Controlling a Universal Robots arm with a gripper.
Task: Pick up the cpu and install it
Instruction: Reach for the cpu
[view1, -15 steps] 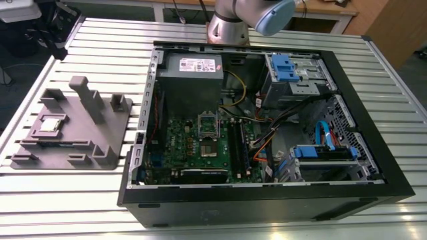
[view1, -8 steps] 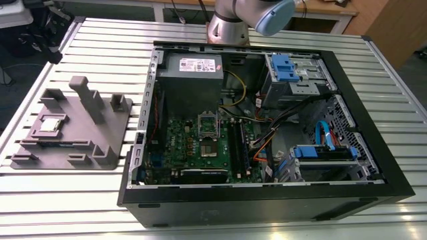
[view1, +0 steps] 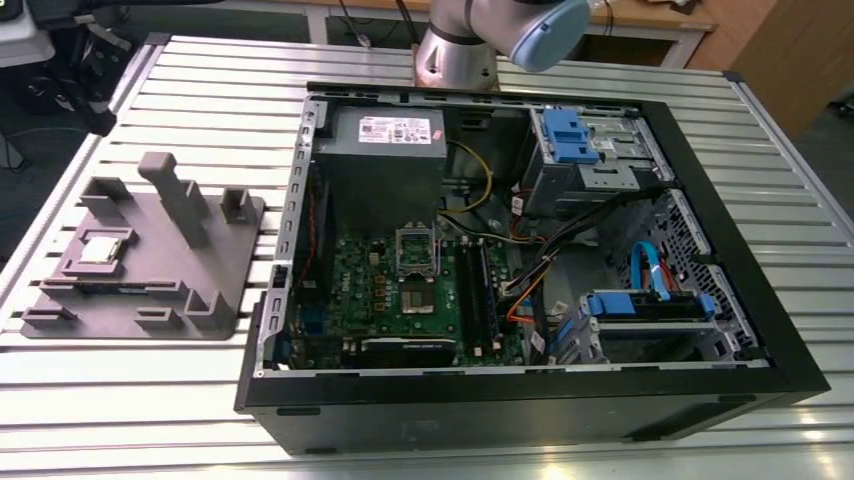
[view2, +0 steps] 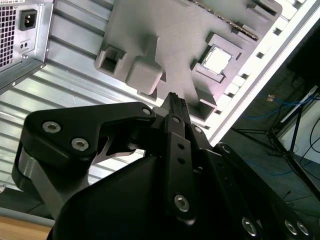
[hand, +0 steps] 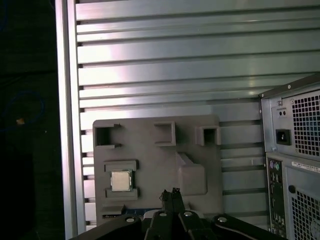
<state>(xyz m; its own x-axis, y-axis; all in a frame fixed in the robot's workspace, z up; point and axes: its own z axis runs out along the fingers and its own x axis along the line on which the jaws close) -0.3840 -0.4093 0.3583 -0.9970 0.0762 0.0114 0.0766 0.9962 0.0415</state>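
The cpu is a small silver square lying flat in a recess of the grey plastic fixture, at the exterior view's left. Both wrist views show it from high above: the cpu sits untouched in its pocket. My gripper hangs well above the fixture, off to one side of the cpu, with its black fingertips pressed together and nothing between them. The motherboard lies inside the open computer case, with its silver socket frame near the middle.
The open black case takes up the middle and the exterior view's right, with cables, blue drive bays and a power supply. The fixture has tall upright posts. The slatted metal table's edge runs close beside the fixture.
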